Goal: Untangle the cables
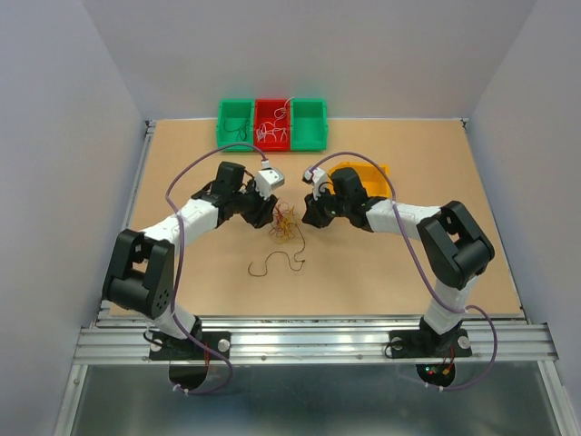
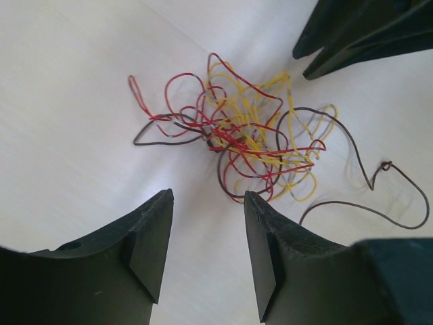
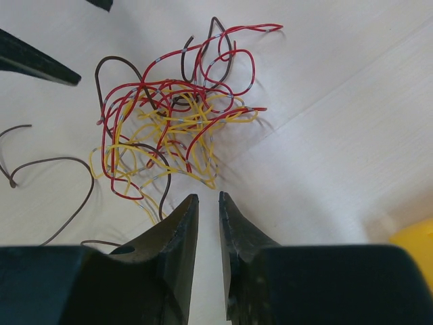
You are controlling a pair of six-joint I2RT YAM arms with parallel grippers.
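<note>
Left wrist view shows you the cables [image 2: 237, 142] as a loose knot of red, yellow and dark brown wire lying on the table [image 2: 67, 101] at the centre of the frame. They sit just above the left gripper [image 2: 206, 203], whose jaws stand apart with nothing between them. In the right wrist view, the right gripper [image 3: 206, 198] has its jaws nearly together, with the slim gap empty, just below the knot's lower edge. Expect these wires to be very light, springy and hair-thin. They will slip out of a sloppy pinch, and one tug drags the whole knot. Take an outer loop, such as the red loop [image 2: 139, 95] at the knot's upper left, not the dense middle. The dark brown wire [image 2: 379, 196] trailing right may already be free, but the overlap is unclear.
</note>
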